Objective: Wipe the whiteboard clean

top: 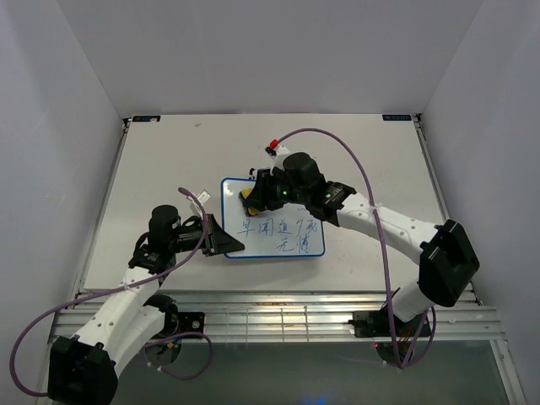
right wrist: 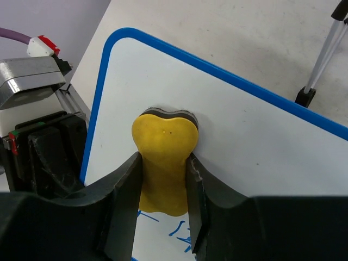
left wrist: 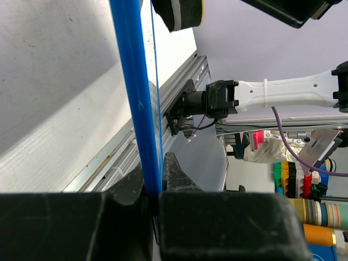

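The whiteboard (top: 278, 221), white with a thin blue frame, is held tilted above mid-table and carries blue handwritten characters (top: 280, 228) on its near half. My left gripper (top: 221, 240) is shut on the board's near-left edge; the left wrist view shows the blue frame (left wrist: 133, 98) pinched between the black fingers (left wrist: 176, 174). My right gripper (top: 253, 196) is shut on a yellow eraser (right wrist: 163, 163) with a dark pad, pressed on the board's upper-left part (right wrist: 255, 147). Blue strokes (right wrist: 179, 231) show just below the eraser.
A purple cable (top: 354, 164) arcs over the table's right half from the right arm. An aluminium rail (top: 278, 308) runs along the near edge. A thin-legged stand with a black foot (right wrist: 306, 97) rises past the board's far edge. White walls enclose three sides.
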`<state>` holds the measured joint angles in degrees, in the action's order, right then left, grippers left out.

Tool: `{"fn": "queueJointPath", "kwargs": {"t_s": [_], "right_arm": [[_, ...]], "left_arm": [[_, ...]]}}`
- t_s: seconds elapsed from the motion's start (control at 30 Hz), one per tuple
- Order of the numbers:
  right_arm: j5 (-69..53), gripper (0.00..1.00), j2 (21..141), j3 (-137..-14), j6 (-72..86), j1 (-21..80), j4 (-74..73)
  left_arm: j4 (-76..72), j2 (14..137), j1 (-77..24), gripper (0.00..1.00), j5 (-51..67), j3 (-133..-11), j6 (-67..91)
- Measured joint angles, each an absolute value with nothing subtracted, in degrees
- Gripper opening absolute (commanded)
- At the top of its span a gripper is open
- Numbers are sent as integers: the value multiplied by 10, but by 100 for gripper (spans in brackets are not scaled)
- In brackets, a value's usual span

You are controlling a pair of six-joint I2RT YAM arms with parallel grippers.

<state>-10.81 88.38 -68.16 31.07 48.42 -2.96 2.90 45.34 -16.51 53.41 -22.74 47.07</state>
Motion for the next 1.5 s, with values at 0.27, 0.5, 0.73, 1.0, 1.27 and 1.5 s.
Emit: {"fn": "queueJointPath", "kwargs": {"t_s": [0.27,0.5,0.73,1.0,1.27,1.5], "right_arm": [[-33,22,827,-612,313,429,-40],[-13,21,786,-524,304,316,-54],[-51,21,729,-430,295,328,22],[-51,21,701,-420,276,445,95],[-68,21,666,-383,266,345,119],[-83,20,688,-388,228,263,58]], "left_arm": [[17,445,-165,0,535,-227,481],[18,431,-165,0,531,-225,484],[9,431,-166,0,540,-215,500],[-49,440,-166,0,519,-209,528],[-112,446,-166,0,521,-199,556],[-122,446,-168,0,523,-182,568]]}}
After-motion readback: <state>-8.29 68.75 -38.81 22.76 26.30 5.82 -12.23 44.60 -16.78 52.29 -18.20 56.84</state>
